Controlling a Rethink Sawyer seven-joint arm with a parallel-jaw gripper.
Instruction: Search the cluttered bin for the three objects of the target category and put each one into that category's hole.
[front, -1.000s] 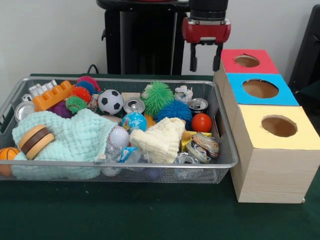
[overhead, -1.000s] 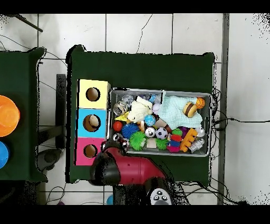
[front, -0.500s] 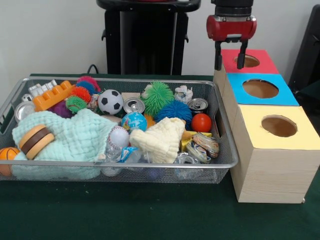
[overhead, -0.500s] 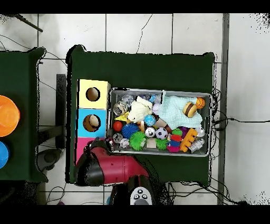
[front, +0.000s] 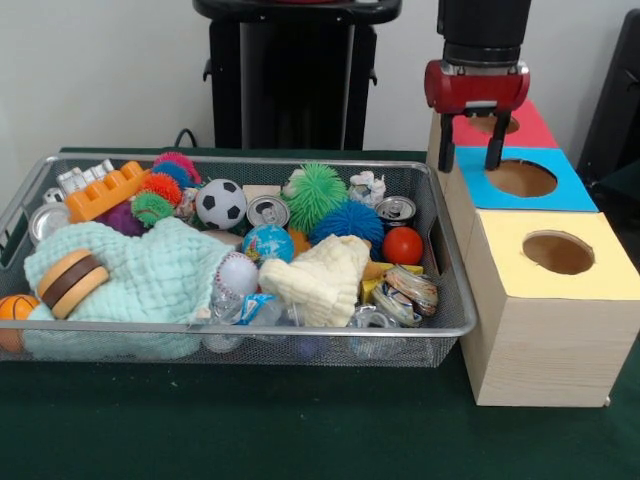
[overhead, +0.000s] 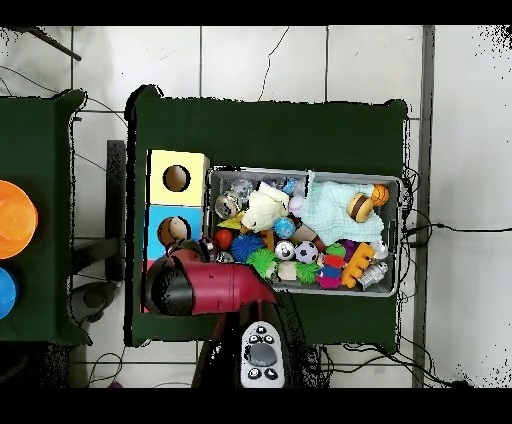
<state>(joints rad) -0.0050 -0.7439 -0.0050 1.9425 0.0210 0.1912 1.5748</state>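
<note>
My gripper (front: 470, 160) hangs open and empty over the line where the red box (front: 530, 128) meets the blue box (front: 560, 195), its fingers partly in front of the red box's hole. The blue hole (front: 520, 177) and the yellow box's hole (front: 558, 252) are uncovered. The wire bin (front: 300, 328) holds a soccer ball (front: 221, 203), a globe ball (front: 267, 243), a red ball (front: 403, 245), a baseball (front: 238, 272), green (front: 317, 193) and blue (front: 347, 220) spiky balls and drink cans (front: 268, 211). In the overhead view the red arm (overhead: 205, 287) covers the red box and the gripper.
A mint cloth (front: 150, 275) with a toy burger (front: 72, 280), a cream knitted hat (front: 322, 278), an orange brick (front: 105, 192) and a small basketball (front: 15, 307) also fill the bin. The three boxes stand tight against the bin's side; yellow box (overhead: 178, 178), blue box (overhead: 170, 228).
The gripper has swung from above the bin's far corner across to the boxes, from the red box toward the blue one. It stays open. Bin contents are unmoved.
</note>
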